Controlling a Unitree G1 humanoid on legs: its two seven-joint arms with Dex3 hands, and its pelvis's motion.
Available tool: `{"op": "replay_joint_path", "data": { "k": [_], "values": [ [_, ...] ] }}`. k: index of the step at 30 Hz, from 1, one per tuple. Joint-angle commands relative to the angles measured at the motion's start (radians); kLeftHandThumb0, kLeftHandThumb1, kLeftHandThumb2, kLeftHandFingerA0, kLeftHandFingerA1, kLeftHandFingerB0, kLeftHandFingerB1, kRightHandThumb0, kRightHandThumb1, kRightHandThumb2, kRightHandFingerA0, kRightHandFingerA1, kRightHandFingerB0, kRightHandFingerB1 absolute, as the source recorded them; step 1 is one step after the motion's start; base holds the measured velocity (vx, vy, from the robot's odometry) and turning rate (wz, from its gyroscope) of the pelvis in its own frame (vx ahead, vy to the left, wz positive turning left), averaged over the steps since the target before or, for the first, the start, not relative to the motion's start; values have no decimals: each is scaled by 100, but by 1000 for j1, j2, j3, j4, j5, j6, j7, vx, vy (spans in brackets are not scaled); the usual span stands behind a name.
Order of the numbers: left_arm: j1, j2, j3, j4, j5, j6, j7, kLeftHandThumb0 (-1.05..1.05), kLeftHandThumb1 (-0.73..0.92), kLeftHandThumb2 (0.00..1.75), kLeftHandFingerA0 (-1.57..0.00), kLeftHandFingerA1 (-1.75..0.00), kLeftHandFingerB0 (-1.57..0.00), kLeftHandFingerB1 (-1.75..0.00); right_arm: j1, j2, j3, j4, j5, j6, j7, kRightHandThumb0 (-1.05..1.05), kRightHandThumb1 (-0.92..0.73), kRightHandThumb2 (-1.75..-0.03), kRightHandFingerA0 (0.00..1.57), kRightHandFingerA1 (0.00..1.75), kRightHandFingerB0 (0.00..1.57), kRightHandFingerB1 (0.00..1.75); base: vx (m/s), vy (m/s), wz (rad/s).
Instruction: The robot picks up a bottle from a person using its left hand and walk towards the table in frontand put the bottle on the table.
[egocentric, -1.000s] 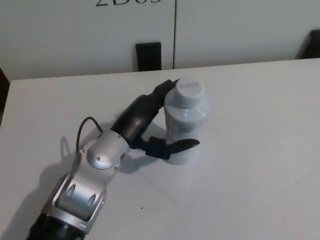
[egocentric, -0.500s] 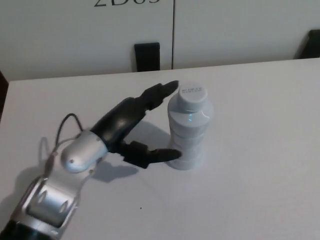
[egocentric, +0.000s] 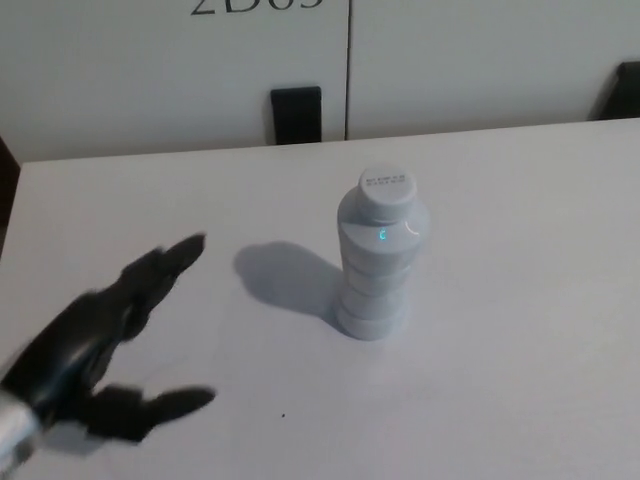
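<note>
**A:** What has changed in the head view?

**B:** The left hand (egocentric: 100, 350) has let go. Half a second ago its fingers (egocentric: 175, 258) reached around the bottle (egocentric: 375, 265). Now the hand sits at the lower left of the frame, well apart from the bottle and blurred, as if pulling back.

**A:** And the fingers?

**B:** Spread wide, holding nothing. The thumb (egocentric: 170, 403) points right along the bottom edge, and the other two point up and to the right.

**A:** Where is the bottle?

**B:** Upright on the table (egocentric: 520, 300), a little right of the frame's centre, with its cap (egocentric: 385, 187) on. It is in the same spot as before and nothing touches it. Its shadow (egocentric: 285, 275) falls to the left.

**A:** So what does that mean for the task?

**B:** I judge the placing done; only the arm's retreat seems left. The right hand doesn't show.

**A:** The surface?

**B:** A plain white table, with only a tiny dark speck (egocentric: 283, 415) near the bottom centre.

**A:** The room?

**B:** Pale wall panels (egocentric: 170, 70) run across the top with a seam between them. A black block (egocentric: 297, 113) stands at the table's far edge, top centre. A dark shape (egocentric: 625, 88) is cut off at the upper right. The lettering (egocentric: 255, 5) at the top edge is too cropped to read.
</note>
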Motion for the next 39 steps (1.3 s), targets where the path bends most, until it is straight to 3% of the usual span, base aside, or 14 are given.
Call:
{"op": "replay_joint_path", "data": {
  "k": [1,3,4,8,10,13,15,16,18,19,20,23,30,39],
  "values": [
    [267,-45,98,-157,-158,-224,-58,-90,51,57,0,0,0,0,48,-13,-12,1,12,-7,12,-34,-76,-62,56,42,46,38,0,0,0],
    [345,-65,115,-205,-192,-274,-80,-84,43,82,0,0,0,0,52,-12,-14,-1,14,-9,13,-34,-76,-62,56,43,46,38,0,0,0],
    [381,-66,117,-231,-207,-289,-95,-88,50,56,0,0,0,0,54,-13,-14,1,14,-12,15,-34,-75,-62,56,43,46,38,0,0,0],
    [583,-75,113,-352,-301,-409,-191,-84,52,55,0,0,0,0,67,-16,-22,1,22,-22,21,-32,-75,-62,57,44,48,39,0,0,0],
    [745,-97,101,-426,-383,-451,-238,-65,34,82,-1,-11,0,-15,70,-13,-24,5,23,-16,15,-33,-74,-62,59,44,50,39,0,0,0],
    [813,-98,94,-389,-475,-519,-352,-64,35,82,-1,-29,0,-21,75,-14,-13,7,7,-23,1,-33,-75,-62,61,44,51,40,0,0,0],
    [857,-100,103,-364,-515,-571,-416,-72,39,78,-7,-38,-7,-25,79,-11,-13,5,8,-15,0,-33,-75,-62,60,44,50,39,0,0,0],
    [900,-92,118,-353,-560,-585,-479,-81,48,56,-25,-32,-25,-29,83,-11,-16,6,10,-20,2,-33,-74,-62,59,44,49,39,0,0,0],
    [954,-61,141,-326,-579,-640,-569,-81,55,58,-29,-33,-31,-31,89,-13,-22,7,17,-27,9,-32,-74,-62,59,44,48,38,0,0,0],
    [1002,-35,166,-303,-583,-660,-623,-86,49,89,-45,-48,-35,-42,86,-14,-22,10,15,-17,3,-34,-74,-62,61,44,48,38,0,0,0],
    [1028,-19,178,-275,-572,-681,-652,-82,49,57,-60,-54,-54,-46,85,-15,-19,12,12,-11,-1,-33,-75,-62,59,43,49,38,0,0,0],
    [1006,-8,164,-98,-562,-670,-737,-71,51,57,-56,-41,-55,-38,89,-17,-16,15,7,-8,1,-33,-75,-63,59,43,48,38,0,0,0],
    [822,-41,134,341,-432,-675,-712,-59,43,54,-52,-44,-48,-38,122,-12,-16,16,9,-25,10,-32,-75,-62,56,44,47,38,0,0,0],
    [700,28,148,518,103,-683,-179,-72,64,68,-58,-49,-48,-43,117,-12,-3,19,-2,-13,13,-32,-75,-62,56,43,47,38,0,0,0]
  ]
}}
